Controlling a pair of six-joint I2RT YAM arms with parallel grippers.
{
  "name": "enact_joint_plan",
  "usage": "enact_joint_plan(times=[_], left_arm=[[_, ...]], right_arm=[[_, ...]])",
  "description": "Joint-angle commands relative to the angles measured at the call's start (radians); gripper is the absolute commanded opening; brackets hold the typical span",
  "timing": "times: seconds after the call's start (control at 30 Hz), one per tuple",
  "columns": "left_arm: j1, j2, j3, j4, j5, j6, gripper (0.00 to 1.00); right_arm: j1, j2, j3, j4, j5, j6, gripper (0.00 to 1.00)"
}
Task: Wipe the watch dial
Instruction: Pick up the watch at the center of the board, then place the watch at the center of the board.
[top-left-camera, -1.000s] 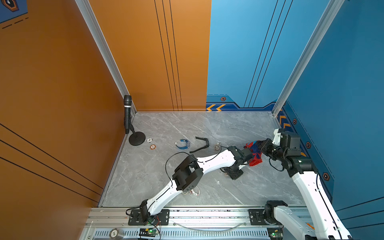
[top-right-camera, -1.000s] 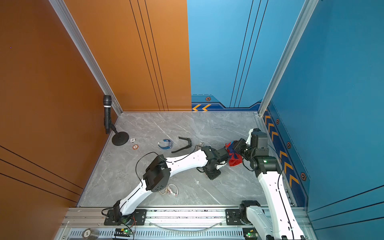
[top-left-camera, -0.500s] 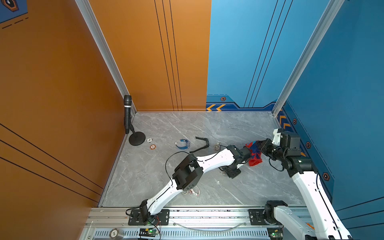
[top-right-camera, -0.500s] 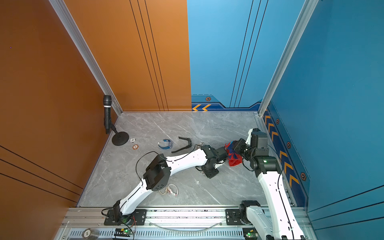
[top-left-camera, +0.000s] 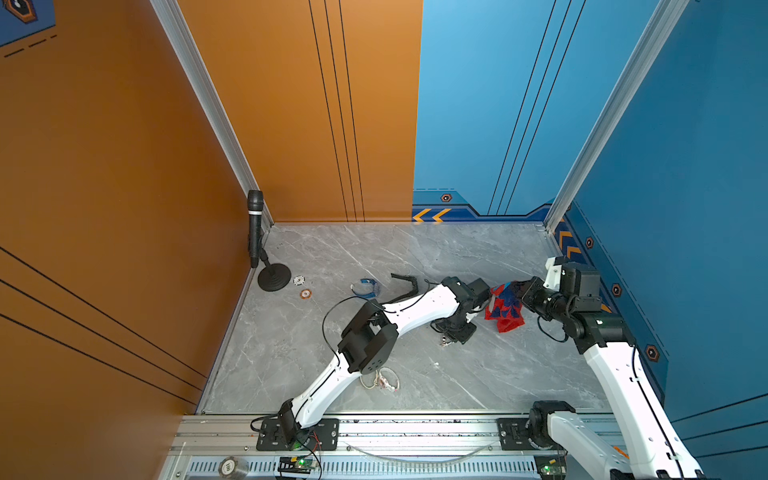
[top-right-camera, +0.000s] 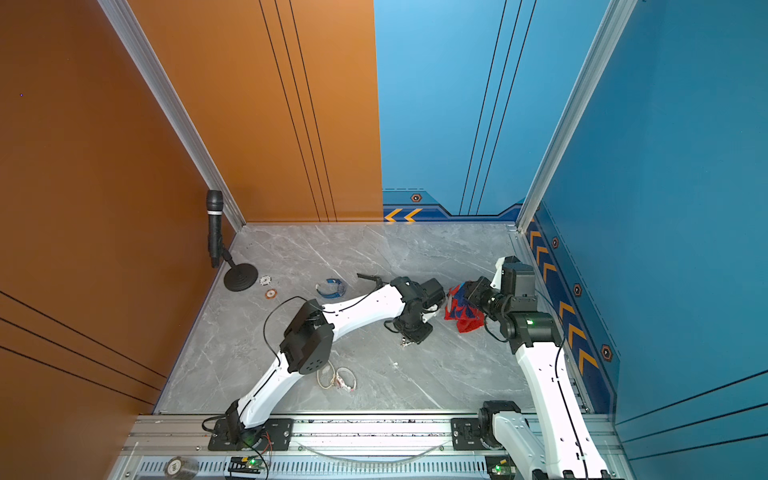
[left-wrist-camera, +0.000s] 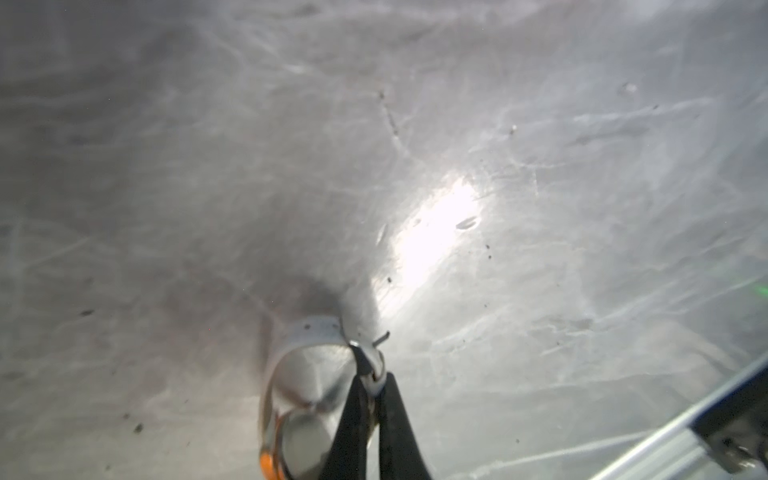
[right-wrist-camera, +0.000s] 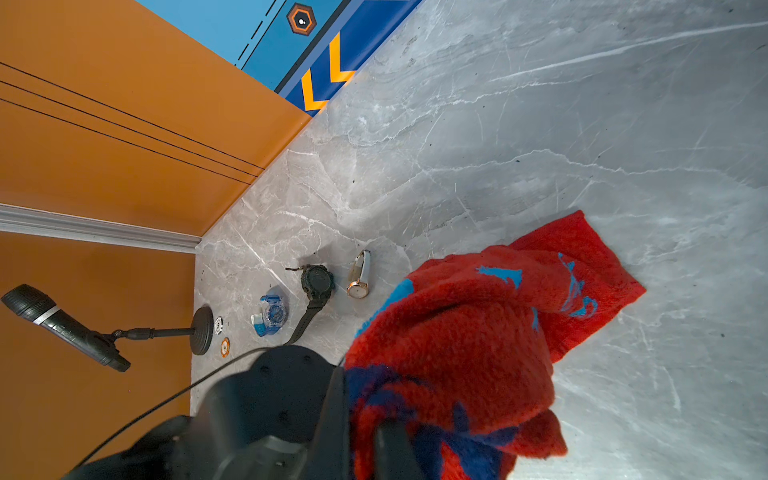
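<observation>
Far left corner: microphone (top-left-camera: 254, 226) on its stand. Just right of it we see a white chip (top-left-camera: 298, 280) and an orange chip (top-left-camera: 305, 294), then, left of centre, a blue watch (top-left-camera: 368, 287) and a black watch (right-wrist-camera: 316, 282). Around mid-surface, slightly right of centre, the left gripper (left-wrist-camera: 374, 376) is pinched tight on the buckle end of the white-strap watch (left-wrist-camera: 313, 336). Its dial is too blurred to make out. Near the right edge, the right gripper (top-left-camera: 519, 292) is clamped on the red-and-blue cloth (top-left-camera: 505, 309), which hangs just beside the left wrist.
</observation>
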Motion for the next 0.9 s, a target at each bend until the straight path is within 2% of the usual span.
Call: enact_joint_plan(times=[0.0,0.13,0.4,0.47,0.73,0.87], left_arm=[[0.069,-0.154,-0.128,0.107,0.127,-0.192,0.05],[0.132,-0.264,-0.31,0.244,0.168,-0.35,0.06],[0.193,-0.361,-0.517,0.28,-0.058,-0.425,0.08],[0.202,-0.359,-0.553,0.308,-0.062,-0.441,0.08],[0.188,-0.29,-0.547,0.29,-0.122,-0.393,0.09],[0.172,-0.259,-0.508,0.233,-0.145,-0.34,0.24]], right_arm=[[0.016,0.017,0.013,0.033,-0.022,0.001,0.0],[0.04,0.039,0.02,0.03,-0.023,-0.006,0.0],[0.085,0.087,0.051,0.02,-0.022,-0.032,0.0],[0.093,0.096,0.056,0.023,-0.02,-0.034,0.0],[0.106,0.109,0.059,0.028,-0.022,-0.039,0.0],[0.106,0.108,0.05,0.034,-0.022,-0.038,0.0]])
